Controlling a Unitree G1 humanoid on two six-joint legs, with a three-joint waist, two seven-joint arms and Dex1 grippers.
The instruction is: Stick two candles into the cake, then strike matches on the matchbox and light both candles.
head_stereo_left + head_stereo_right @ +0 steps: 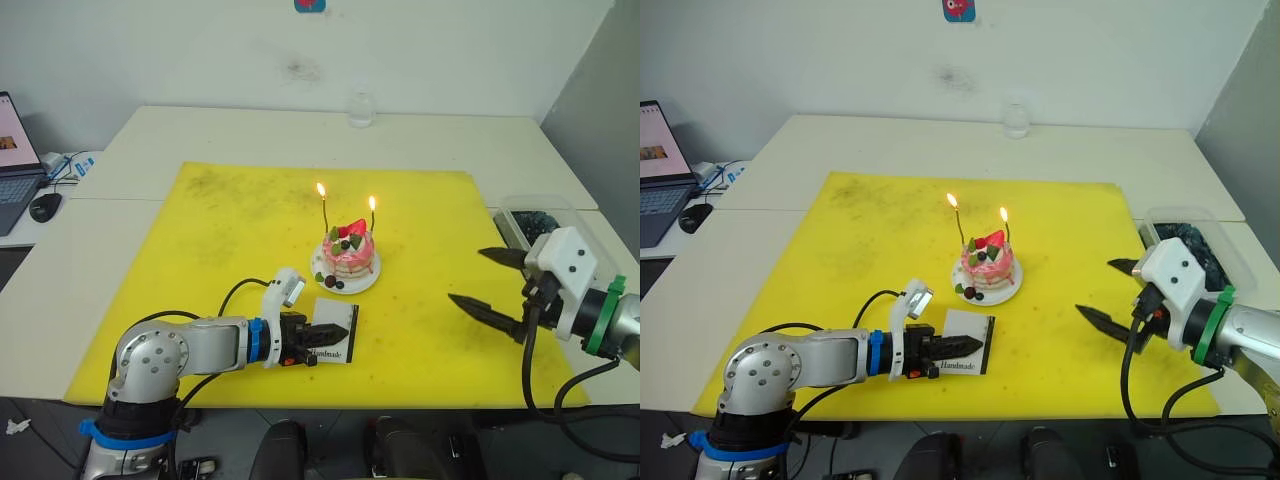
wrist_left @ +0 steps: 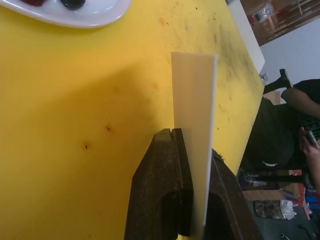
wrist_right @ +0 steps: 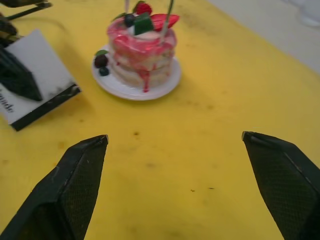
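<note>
Overhead first, head camera, left eye: cake (image 1: 348, 257) sits on its white plate (image 1: 362, 284) near the middle of the yellow mat (image 1: 220, 260), which covers the pale worktop (image 1: 200, 135). Pink sides, white cream, a red strawberry and dark berries on top. Two candles (image 1: 324, 210) stand upright in it, thin and pale, each with a small flame at the tip. Matchbox (image 1: 333, 342) lies just in front of the cake toward the robot, white with black "Handmade" lettering. Left hand (image 1: 312, 347) is closed over the box's near end, black fingers pinching it. Right hand (image 1: 490, 280) hovers to the right of the cake, well apart from it, fingers spread wide and holding nothing. A clear glass (image 1: 361, 110) stands at the far edge of the worktop; laptop (image 1: 14, 160) and mouse (image 1: 45, 206) on a side desk at far left.

Right eye: same layout.

Left wrist: two dark fingers (image 2: 165, 190) clamp the matchbox edge-on, so the box stands as a thin pale slab above the mat. Plate rim at the frame corner.

Right wrist: both fingers (image 3: 75, 180) far apart, bare mat between them. Cake beyond, red drips down its side, berries on the plate; matchbox's black strip visible beside it.
</note>
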